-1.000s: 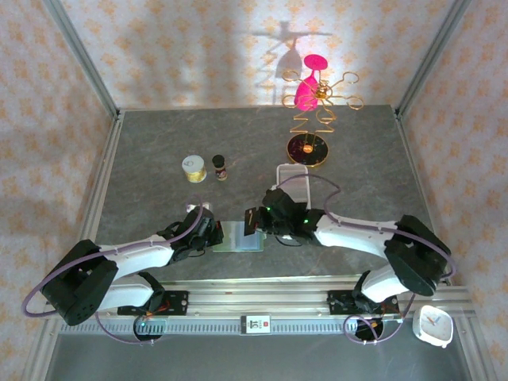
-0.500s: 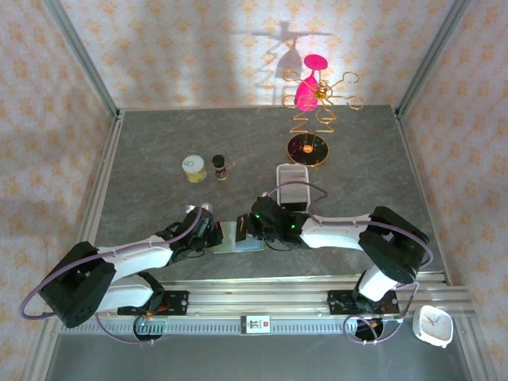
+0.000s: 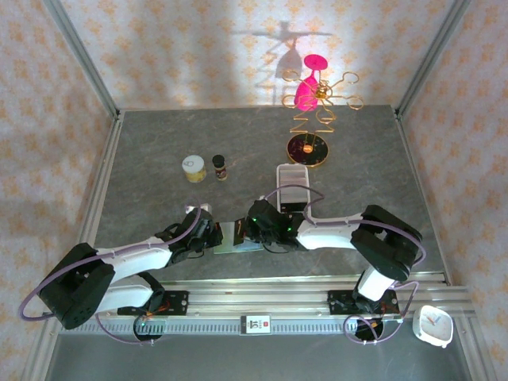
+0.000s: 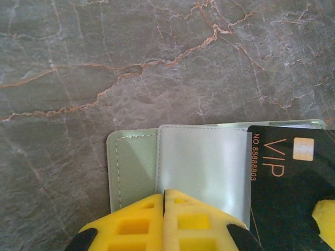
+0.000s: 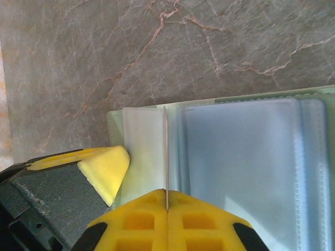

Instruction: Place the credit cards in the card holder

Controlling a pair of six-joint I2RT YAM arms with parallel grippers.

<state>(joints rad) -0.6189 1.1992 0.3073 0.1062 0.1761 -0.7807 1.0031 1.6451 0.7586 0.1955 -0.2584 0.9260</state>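
Since a second ago the right gripper (image 3: 252, 225) has moved to the left, and its elbow has come to the left with it. It is now over the right part of the card holder (image 3: 228, 240). The left gripper (image 3: 213, 234) stays in the same place, at the left end of the holder.

The card holder lies open and flat on the grey marble table (image 3: 159, 143), near its front edge, between the two grippers. Its inside, with the clear pockets, faces up.

The right gripper is clenched on a credit card (image 4: 282, 178), black, with "VIP" in orange letters and a small chip. In the left wrist view this card covers the right part of a clear pocket. In the right wrist view it shows edge-on, as a thin line between the yellow fingers (image 5: 131, 225).

The yellow fingers (image 4: 131, 227) of the left gripper are pressed together, with nothing visible between them. Their tips lie over the left part of the holder, where the green flap meets the clear pocket.

Further back on the table, well apart from the holder, stand a white tray (image 3: 291, 176), a yellow tin (image 3: 193, 167) and a small dark bottle (image 3: 220, 167).
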